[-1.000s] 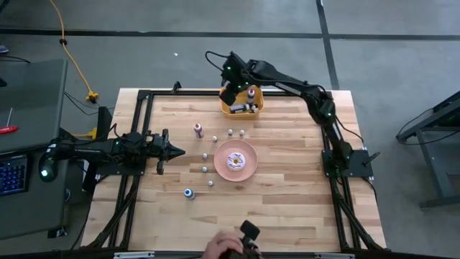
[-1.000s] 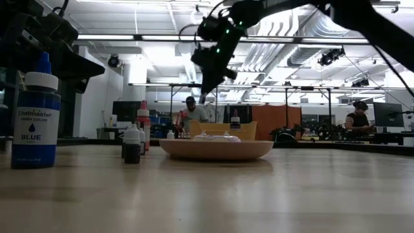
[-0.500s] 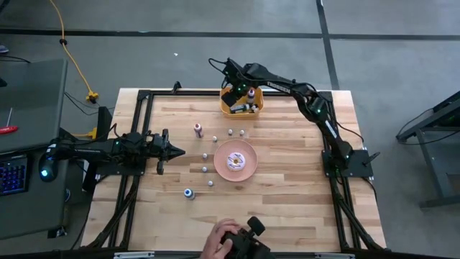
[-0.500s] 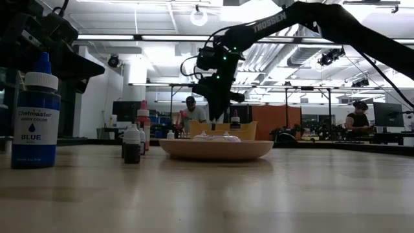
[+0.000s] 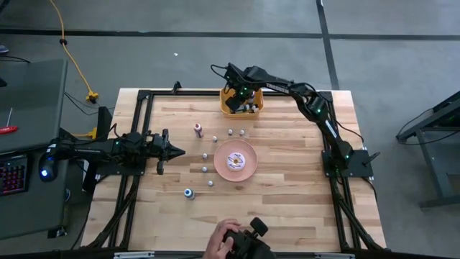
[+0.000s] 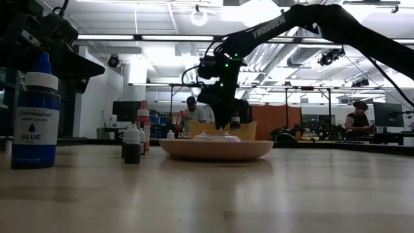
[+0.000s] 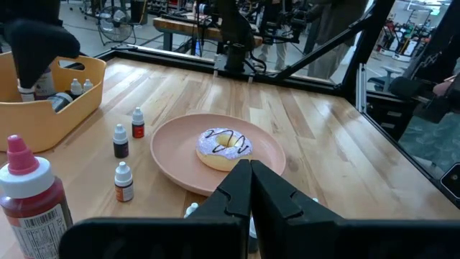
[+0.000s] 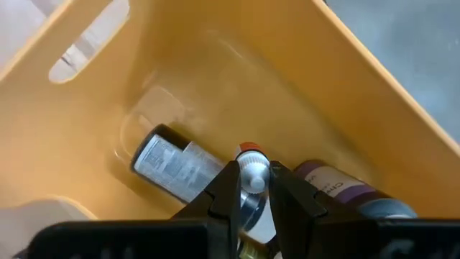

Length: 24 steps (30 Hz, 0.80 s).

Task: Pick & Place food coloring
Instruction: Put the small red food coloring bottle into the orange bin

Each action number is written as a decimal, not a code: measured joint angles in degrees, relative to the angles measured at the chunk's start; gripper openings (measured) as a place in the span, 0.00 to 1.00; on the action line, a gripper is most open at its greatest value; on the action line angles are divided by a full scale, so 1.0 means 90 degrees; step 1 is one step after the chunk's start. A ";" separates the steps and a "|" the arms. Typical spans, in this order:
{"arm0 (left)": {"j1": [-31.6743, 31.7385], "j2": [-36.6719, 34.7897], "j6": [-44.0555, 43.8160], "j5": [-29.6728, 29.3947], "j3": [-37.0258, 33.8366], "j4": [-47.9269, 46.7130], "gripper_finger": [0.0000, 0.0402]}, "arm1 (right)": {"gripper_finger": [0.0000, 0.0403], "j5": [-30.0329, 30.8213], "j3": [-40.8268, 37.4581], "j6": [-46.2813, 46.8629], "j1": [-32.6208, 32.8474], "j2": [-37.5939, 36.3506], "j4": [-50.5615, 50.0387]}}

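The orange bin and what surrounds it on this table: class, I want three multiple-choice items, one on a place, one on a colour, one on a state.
1. Where is the right claw?
A. Over the pink plate
B. Down inside the orange bin
C. At the table's near edge

2. What colour is the plate under the doughnut?
A. Green
B. Pink
C. Black

3. What is the right claw doing?
A. Gripping a small bottle
B. Standing wide open, nothing in it
C. Gripping the doughnut

Answers:
1. B: the high view shows the right claw over the orange bin, and its wrist view sees the bin's walls and the bottles inside.
2. B: the plate under the doughnut is pink.
3. A: the fingers pinch a small bottle with a white cap.

The left claw waits at the table's left side.
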 joint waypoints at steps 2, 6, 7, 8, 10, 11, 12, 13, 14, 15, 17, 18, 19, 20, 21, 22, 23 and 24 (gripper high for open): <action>0.0000 0.0000 -0.0001 0.0000 -0.0001 0.0000 0.00 | 0.14 0.0061 0.0000 -0.0079 0.0002 -0.0001 0.0000; -0.0001 0.0000 -0.0002 0.0000 -0.0002 0.0000 0.00 | 0.14 0.0099 0.0000 0.0168 -0.0021 -0.0001 -0.0002; 0.0000 -0.0001 0.0001 -0.0001 0.0001 0.0000 0.00 | 0.14 0.0099 0.0000 0.0217 -0.0028 -0.0003 -0.0004; -0.0001 0.0000 0.0000 -0.0001 0.0001 0.0000 0.00 | 0.14 0.0096 0.0000 0.0229 -0.0036 -0.0004 -0.0002; 0.0000 -0.0001 0.0000 -0.0001 0.0000 0.0000 0.00 | 0.14 0.0098 0.0000 0.0234 -0.0041 -0.0004 -0.0004; -0.0001 -0.0001 0.0000 0.0000 0.0000 0.0000 0.00 | 0.14 0.0096 0.0000 0.0235 -0.0048 -0.0004 -0.0005; -0.0001 -0.0002 -0.0001 0.0000 0.0001 0.0000 0.00 | 0.14 0.0096 0.0000 0.0243 -0.0051 -0.0004 -0.0005; 0.0000 -0.0002 0.0000 0.0000 0.0001 0.0000 0.00 | 0.14 0.0096 0.0000 0.0255 -0.0051 -0.0006 -0.0008; -0.0001 -0.0002 0.0001 -0.0002 0.0001 0.0000 0.00 | 0.14 0.0096 0.0000 0.0260 -0.0051 -0.0006 -0.0021; 0.0002 -0.0002 0.0001 0.0000 0.0001 0.0000 0.00 | 0.14 0.0094 0.0000 0.0261 -0.0051 -0.0006 -0.0049; 0.0002 0.0000 0.0001 0.0000 -0.0002 0.0000 0.00 | 0.14 0.0094 0.0000 0.0262 -0.0051 -0.0006 -0.0100; 0.0002 -0.0002 -0.0002 0.0000 -0.0002 0.0000 0.00 | 0.14 0.0094 0.0000 0.0262 -0.0051 -0.0006 -0.0104; -0.0001 -0.0001 0.0001 -0.0001 0.0000 0.0000 0.00 | 0.14 0.0094 0.0000 0.0262 -0.0051 -0.0006 -0.0104; 0.0000 0.0000 0.0001 0.0000 0.0000 0.0000 0.00 | 0.14 0.0091 0.0000 0.0265 -0.0051 -0.0006 -0.0104; 0.0001 -0.0002 -0.0001 -0.0002 0.0000 0.0000 0.00 | 0.14 0.0091 0.0000 0.0265 -0.0051 -0.0006 -0.0107; 0.0001 -0.0001 0.0001 0.0000 -0.0001 0.0000 0.00 | 0.14 0.0091 0.0000 0.0263 -0.0053 -0.0006 -0.0107; -0.0001 -0.0001 -0.0001 0.0000 0.0001 0.0000 0.00 | 0.14 0.0091 0.0000 0.0265 -0.0056 -0.0001 -0.0105; 0.0001 0.0000 0.0000 -0.0001 0.0000 0.0000 0.00 | 0.14 0.0076 0.0000 0.0268 -0.0056 0.0013 -0.0102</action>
